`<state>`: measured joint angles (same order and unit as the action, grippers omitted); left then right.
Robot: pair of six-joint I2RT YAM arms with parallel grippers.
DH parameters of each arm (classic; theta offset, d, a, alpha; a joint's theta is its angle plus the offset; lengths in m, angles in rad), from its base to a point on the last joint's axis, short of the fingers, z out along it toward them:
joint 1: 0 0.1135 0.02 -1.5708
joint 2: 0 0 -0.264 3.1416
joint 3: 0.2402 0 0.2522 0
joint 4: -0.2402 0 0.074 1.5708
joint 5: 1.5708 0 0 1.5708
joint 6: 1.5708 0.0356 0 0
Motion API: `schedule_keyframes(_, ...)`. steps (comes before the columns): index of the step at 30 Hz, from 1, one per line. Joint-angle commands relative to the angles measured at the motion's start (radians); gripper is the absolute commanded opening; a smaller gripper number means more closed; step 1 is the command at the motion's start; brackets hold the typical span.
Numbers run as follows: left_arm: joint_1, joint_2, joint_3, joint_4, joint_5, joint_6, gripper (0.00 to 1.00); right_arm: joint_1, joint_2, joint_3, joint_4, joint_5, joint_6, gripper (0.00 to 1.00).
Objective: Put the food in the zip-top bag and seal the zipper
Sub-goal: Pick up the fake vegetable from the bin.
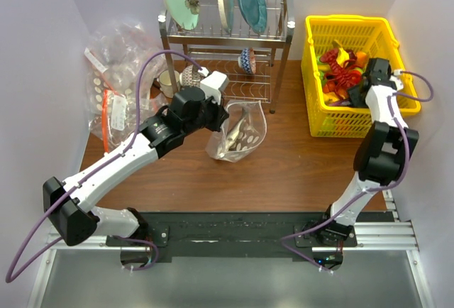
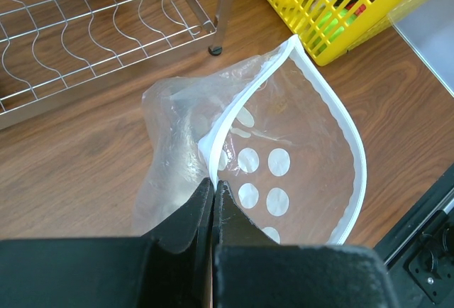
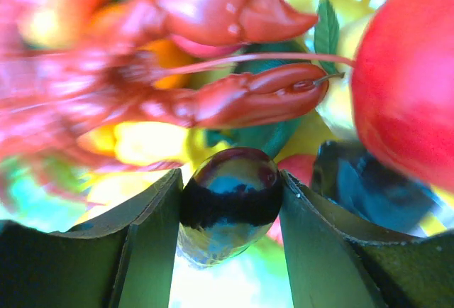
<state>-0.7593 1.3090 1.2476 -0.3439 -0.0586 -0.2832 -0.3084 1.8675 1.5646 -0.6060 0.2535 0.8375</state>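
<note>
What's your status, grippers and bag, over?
Left gripper shut on zip-top bag rim, mouth open. Right gripper shut on purple food inside yellow basket. Dish rack close behind bag.

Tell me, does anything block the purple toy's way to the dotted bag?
Only the yellow plastic basket's side wall, which the glossy dark purple toy fruit must be lifted over. Nothing visible lies on the brown wooden table between there and the clear polka-dot bag, held open by the left tool.

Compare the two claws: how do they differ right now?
The left gripper pinches the thin rim of the zip-top bag, fingers almost touching; the right gripper spreads wider around a dark glossy toy fruit. The left works above the table; the right is down in the yellow basket. Both hold something.
</note>
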Motion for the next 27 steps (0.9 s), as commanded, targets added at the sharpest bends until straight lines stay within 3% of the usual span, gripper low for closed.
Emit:
schedule_keyframes(1, 0.003, -0.013, 0.019, 0.054, 0.011, 0.022, 0.0, -0.005, -0.175, -0.001, 0.092, 0.05, -0.078, 0.45)
schedule_keyframes(18, 0.003, 0.024, 0.087, 0.017, 0.046, 0.033, 0.0, -0.003, -0.646, -0.215, 0.411, -0.112, -0.206, 0.48)
schedule_keyframes(27, 0.003, 0.032, 0.107, 0.003, 0.039, 0.059, 0.0, 0.005, -0.764, -0.271, 0.429, -0.457, -0.072, 0.47)
